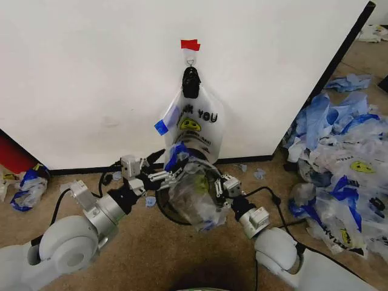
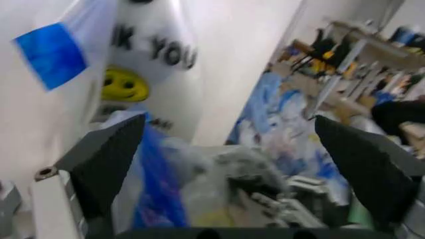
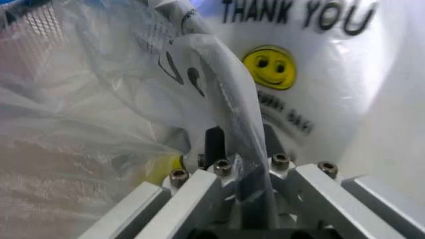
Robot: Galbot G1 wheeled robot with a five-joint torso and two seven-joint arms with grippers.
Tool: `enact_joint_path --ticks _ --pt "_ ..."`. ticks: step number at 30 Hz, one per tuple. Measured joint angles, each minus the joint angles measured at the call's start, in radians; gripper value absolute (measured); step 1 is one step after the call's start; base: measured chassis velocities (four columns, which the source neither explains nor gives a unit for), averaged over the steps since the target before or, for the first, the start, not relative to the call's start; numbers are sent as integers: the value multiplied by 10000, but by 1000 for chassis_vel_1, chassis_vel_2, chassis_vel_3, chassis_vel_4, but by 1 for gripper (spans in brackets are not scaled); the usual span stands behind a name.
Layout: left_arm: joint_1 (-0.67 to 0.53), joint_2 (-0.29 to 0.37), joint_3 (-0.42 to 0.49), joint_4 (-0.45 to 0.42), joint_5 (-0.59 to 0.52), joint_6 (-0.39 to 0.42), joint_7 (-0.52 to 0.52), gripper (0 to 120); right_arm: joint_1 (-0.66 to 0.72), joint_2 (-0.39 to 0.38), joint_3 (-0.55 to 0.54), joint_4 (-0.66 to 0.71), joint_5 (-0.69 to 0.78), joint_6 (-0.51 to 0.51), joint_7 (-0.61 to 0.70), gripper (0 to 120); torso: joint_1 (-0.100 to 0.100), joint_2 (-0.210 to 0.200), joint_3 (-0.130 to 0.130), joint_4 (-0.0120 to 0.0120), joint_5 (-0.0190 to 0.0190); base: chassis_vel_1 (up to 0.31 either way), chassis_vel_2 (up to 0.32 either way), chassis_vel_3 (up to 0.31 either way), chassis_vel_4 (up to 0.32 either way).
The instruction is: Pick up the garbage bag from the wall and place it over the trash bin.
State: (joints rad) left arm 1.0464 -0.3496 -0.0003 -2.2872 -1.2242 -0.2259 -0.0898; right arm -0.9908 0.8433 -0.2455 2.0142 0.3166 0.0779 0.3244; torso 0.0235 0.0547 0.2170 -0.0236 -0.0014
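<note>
A translucent garbage bag point(image 1: 195, 195) lies crumpled over the black trash bin point(image 1: 171, 217) at the foot of the wall point(image 1: 91, 73). My right gripper point(image 1: 220, 185) is at the bin's right rim, shut on a strip of that bag point(image 3: 232, 104). At the bin's left rim my left gripper point(image 1: 159, 176) stands open, its dark fingers point(image 2: 106, 159) spread wide with blue-edged plastic point(image 2: 159, 189) just beyond them. Another bag of the same kind point(image 1: 195, 124), printed "THANK YOU" with a yellow smiley, hangs from the hook point(image 1: 190, 59) under the red tape point(image 1: 190, 44).
A big heap of blue-and-white plastic bags point(image 1: 342, 157) covers the floor to the right. A red object point(image 1: 12, 157) and a small loose bag point(image 1: 27, 185) lie at the left. Scraps of plastic dot the floor by the black baseboard point(image 1: 79, 170).
</note>
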Motion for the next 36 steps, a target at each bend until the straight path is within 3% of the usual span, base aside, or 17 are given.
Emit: enact_joint_path --ticks 9,15,23,29,36 --pt "-83 306 65 532 276 103 -381 100 146 300 -385 -189 -159 8 -35 0 0 0 0 1 1 0 0 0 0" --pt "-91 910 -22 645 343 549 -640 98 214 352 -456 -313 -179 86 -31 0 0 0 0 0 0 0 0 0 0" --pt "-24 1893 -584 433 4 1182 -885 93 308 525 -745 -517 -231 203 -14 0 0 -1 -1 0 2 0 0 0 0" --pt "13 2472 -641 -146 -1009 1583 -1388 94 299 512 -767 -557 -235 214 2 0 0 0 -1 0 2 0 0 0 0" --pt "64 2758 -589 -173 -1257 1668 -1540 94 301 570 -865 -594 -273 218 41 0 0 0 -1 0 1 0 0 0 0"
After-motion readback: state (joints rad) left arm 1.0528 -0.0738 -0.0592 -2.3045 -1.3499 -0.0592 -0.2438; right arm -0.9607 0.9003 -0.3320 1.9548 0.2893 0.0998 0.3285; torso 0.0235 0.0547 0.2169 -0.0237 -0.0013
